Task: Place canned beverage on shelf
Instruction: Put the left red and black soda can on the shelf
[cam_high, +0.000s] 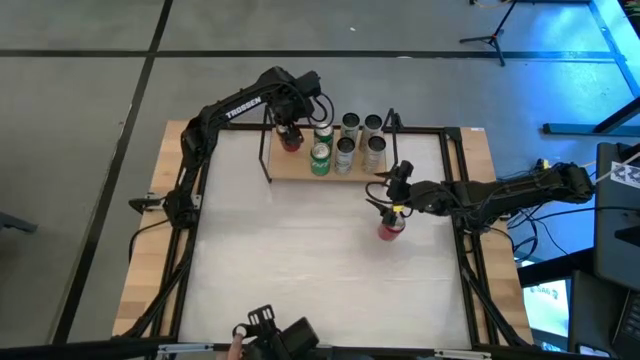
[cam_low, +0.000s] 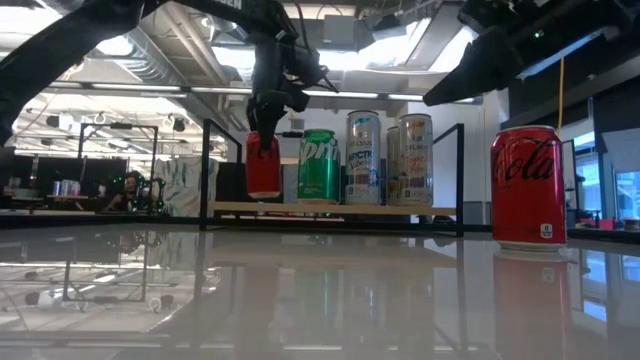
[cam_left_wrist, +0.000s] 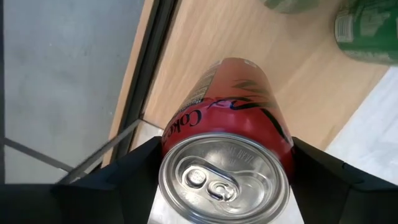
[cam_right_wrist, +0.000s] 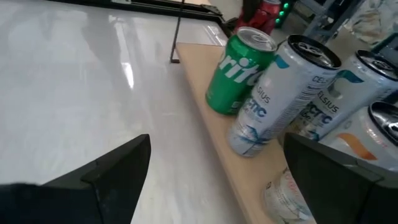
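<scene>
The shelf (cam_high: 300, 172) is a light-wood board with black wire end frames at the table's far side. On it stand two green cans (cam_high: 320, 160) and several silver cans (cam_high: 374, 150). My left gripper (cam_high: 290, 133) is shut on a red Coca-Cola can (cam_low: 263, 168) over the board's left end. A second red Coca-Cola can (cam_high: 390, 228) stands upright on the white table, also in the low view (cam_low: 527, 187). My right gripper (cam_high: 392, 186) hovers open and empty between that can and the shelf's right end. My left gripper pinches the red can between its two fingers (cam_left_wrist: 124, 180), one on each side of the wall just below the rim (cam_left_wrist: 171, 140). The fingers come from above, pointing down. The can hangs about upright, its base a little above the shelf board (cam_low: 240, 208).
The Sprite can (cam_low: 320, 165) stands right beside the held can, with silver Celsius cans (cam_right_wrist: 280, 93) behind and to the right. The black wire frame (cam_low: 206, 170) rises at the shelf's left end. The white table (cam_high: 300, 260) in front of the shelf holds a red Coca-Cola can.
</scene>
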